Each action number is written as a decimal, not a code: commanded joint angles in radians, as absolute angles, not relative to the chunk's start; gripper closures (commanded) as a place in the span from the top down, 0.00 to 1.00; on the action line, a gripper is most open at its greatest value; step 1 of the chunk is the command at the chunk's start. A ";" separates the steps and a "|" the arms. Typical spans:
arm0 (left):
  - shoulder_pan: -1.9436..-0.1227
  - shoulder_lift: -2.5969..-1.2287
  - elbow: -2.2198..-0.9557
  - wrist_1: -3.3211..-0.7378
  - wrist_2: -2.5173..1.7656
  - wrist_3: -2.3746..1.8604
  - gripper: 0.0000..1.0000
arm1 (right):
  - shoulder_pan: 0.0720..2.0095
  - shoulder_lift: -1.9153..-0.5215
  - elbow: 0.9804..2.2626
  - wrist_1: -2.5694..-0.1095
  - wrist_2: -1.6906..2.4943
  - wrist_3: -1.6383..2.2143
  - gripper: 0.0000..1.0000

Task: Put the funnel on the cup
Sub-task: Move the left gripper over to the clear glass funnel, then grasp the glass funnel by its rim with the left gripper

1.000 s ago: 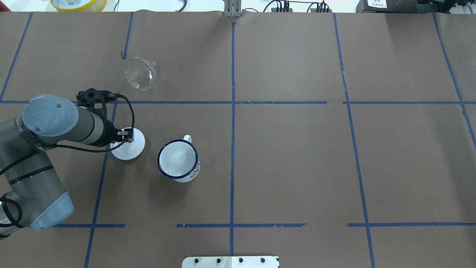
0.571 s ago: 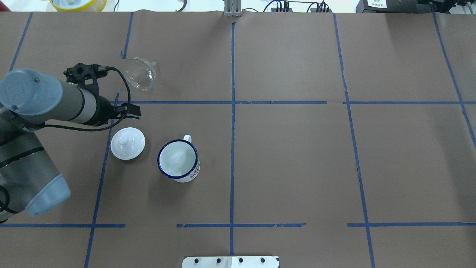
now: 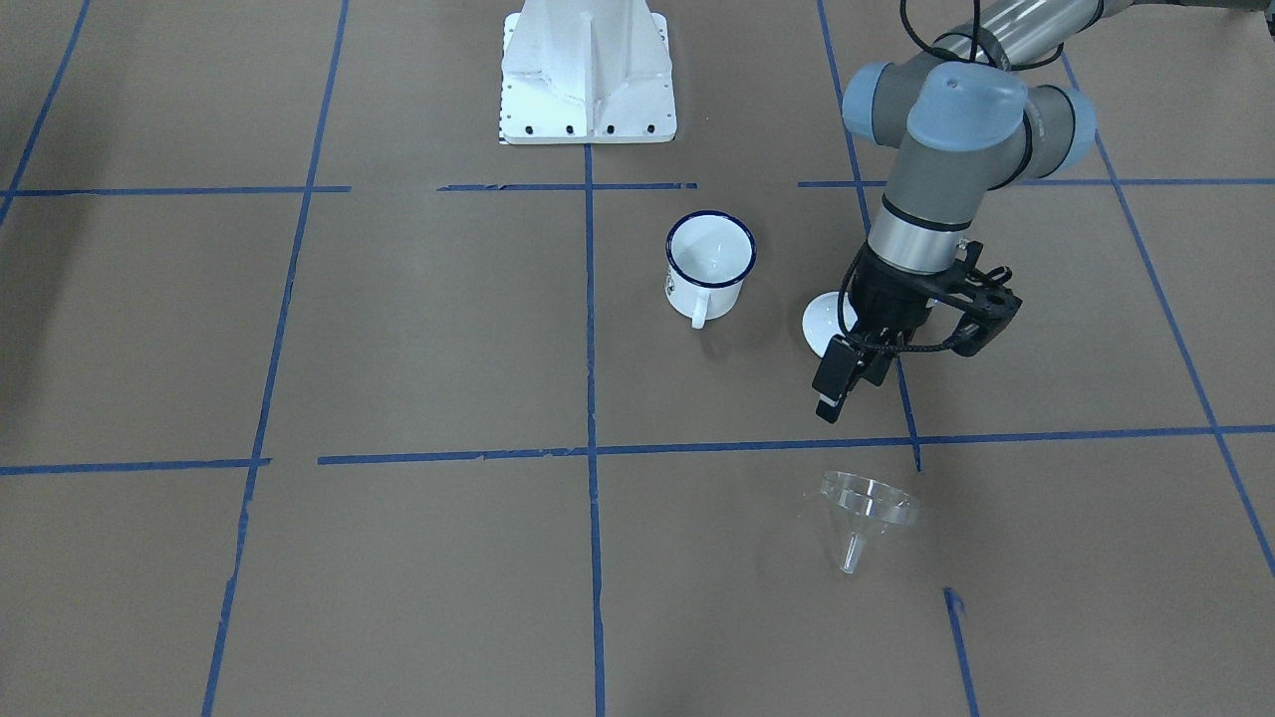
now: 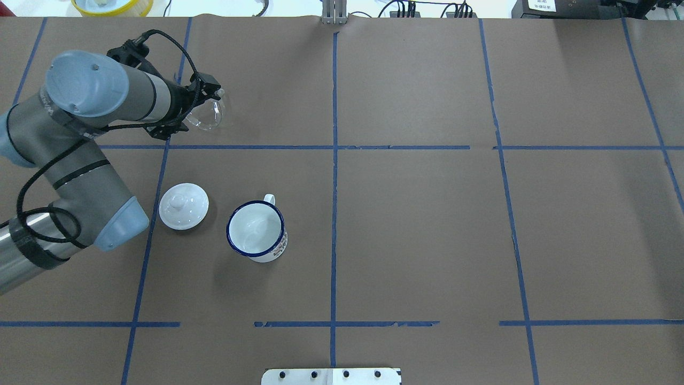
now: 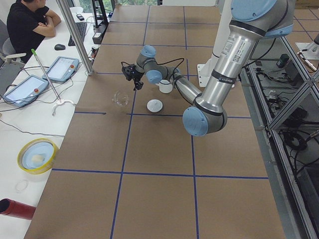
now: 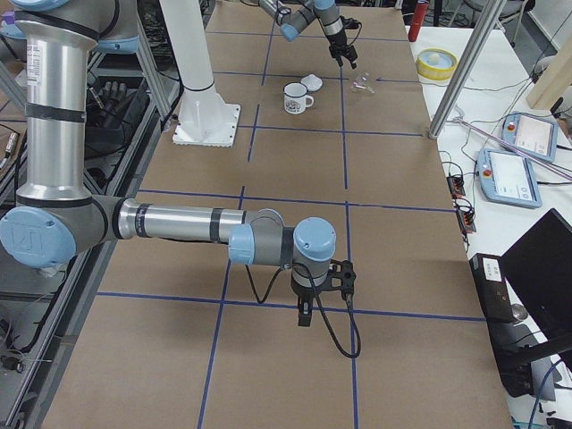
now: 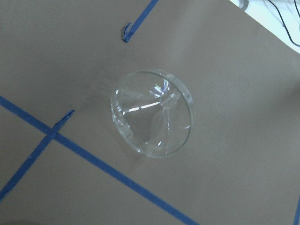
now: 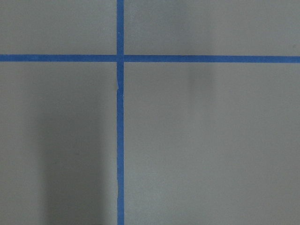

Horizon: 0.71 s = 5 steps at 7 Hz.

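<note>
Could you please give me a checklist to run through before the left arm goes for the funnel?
1. Funnel free on the table, lying on its side: ok.
2. Funnel near the centre of the left wrist view: ok.
3. Left gripper open for the grasp: ok.
4. Cup upright, mouth uncovered: ok.
5. Lid off the cup, apart beside it: ok.
6. Right gripper far from cup and funnel: ok.
</note>
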<state>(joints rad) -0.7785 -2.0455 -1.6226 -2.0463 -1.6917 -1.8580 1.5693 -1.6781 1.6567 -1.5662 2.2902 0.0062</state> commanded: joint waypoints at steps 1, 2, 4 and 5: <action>-0.776 -2.126 -1.394 -2.216 -1.536 -1.973 1.00 | 1.569 -1.678 1.657 -1.566 2.290 0.006 1.00; -0.775 -2.129 -1.347 -2.270 -1.519 -1.973 1.00 | 1.569 -1.678 1.657 -1.566 2.290 0.006 1.00; -0.770 -2.132 -1.302 -2.321 -1.519 -1.968 0.84 | 1.569 -1.678 1.657 -1.566 2.290 0.006 1.00; -0.770 -2.137 -1.301 -2.321 -1.519 -1.967 0.41 | 1.569 -1.678 1.657 -1.566 2.290 0.006 1.00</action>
<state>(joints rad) -0.7710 -2.1322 -1.3104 -2.3123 -1.5204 -1.9684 1.5693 -1.6782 1.6567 -1.5662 2.2902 0.0062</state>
